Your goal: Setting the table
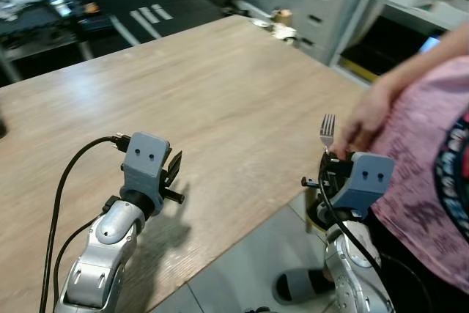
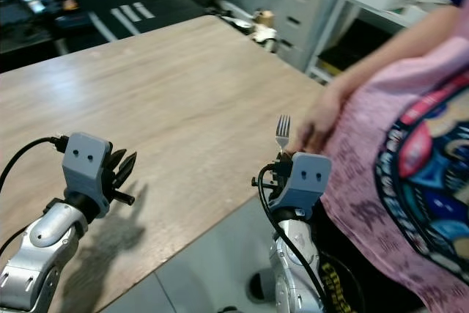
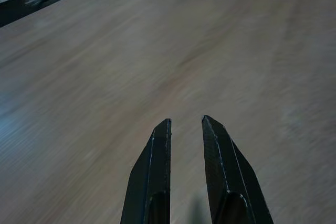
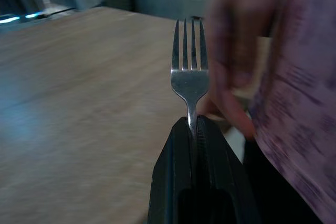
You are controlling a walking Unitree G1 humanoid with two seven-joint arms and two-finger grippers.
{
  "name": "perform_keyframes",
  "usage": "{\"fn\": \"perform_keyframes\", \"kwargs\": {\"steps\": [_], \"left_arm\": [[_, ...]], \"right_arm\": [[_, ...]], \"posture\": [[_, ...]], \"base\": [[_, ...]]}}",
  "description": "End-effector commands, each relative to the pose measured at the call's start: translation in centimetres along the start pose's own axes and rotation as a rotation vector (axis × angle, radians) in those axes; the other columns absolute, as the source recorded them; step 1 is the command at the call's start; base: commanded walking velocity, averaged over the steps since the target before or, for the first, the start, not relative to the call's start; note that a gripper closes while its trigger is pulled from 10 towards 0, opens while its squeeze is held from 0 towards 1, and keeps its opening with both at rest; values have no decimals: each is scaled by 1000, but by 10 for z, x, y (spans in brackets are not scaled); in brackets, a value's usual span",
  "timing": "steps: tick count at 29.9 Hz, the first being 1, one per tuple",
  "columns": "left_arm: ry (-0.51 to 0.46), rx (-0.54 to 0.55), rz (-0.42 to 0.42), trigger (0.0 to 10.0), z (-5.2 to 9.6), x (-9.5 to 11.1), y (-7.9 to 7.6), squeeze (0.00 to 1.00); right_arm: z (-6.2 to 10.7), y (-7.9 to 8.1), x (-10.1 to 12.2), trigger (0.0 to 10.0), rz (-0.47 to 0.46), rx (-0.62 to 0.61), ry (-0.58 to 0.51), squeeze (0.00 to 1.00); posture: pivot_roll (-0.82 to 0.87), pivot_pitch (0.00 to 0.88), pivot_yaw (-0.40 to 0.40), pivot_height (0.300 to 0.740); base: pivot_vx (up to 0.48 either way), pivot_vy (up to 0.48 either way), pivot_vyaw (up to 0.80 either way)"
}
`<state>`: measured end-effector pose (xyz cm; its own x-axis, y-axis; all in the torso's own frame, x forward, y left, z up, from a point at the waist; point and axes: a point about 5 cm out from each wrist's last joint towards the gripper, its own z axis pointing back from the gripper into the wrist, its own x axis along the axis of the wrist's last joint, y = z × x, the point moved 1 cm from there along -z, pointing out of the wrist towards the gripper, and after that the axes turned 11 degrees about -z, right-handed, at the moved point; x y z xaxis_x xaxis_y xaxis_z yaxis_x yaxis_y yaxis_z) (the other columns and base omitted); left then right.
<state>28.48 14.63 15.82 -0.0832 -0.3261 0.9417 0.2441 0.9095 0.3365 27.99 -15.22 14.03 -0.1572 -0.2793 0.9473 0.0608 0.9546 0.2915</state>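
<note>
The right tool [image 4: 192,129] grips a fork [image 4: 189,69] about level, off the table's [image 1: 220,93] near right edge, beside a person's hand [image 1: 364,121]. The left tool [image 3: 186,129], narrowly parted, hovers over bare tabletop near the near edge.

The silver metal fork's [image 4: 189,72] handle is hidden between black fingers [image 4: 176,182]. The person's hand [image 4: 236,51] beside it is blurred, perhaps touching. Small pale objects [image 1: 282,26] at the bench's [image 1: 220,93] far corner are too small to tell.

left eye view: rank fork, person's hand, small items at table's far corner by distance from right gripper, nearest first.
1. fork, clamped in the right gripper, tines forward.
2. person's hand, just beyond, on its right.
3. small items, table's far corner.
</note>
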Motion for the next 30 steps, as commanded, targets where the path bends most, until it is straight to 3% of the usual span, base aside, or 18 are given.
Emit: {"fn": "perform_keyframes", "kwargs": {"steps": [1,30], "left_arm": [[19,-2,-5,10000,1,-6,-2,0],[20,-5,4,10000,-1,-7,-5,0]], "right_arm": [[0,-1,-2,10000,-1,-8,4,0],[0,-2,-5,10000,2,-12,19,0]], "posture": [[-3,64,59,740],[-7,64,53,740]], "base": [[0,0,-800],[0,0,-800]]}}
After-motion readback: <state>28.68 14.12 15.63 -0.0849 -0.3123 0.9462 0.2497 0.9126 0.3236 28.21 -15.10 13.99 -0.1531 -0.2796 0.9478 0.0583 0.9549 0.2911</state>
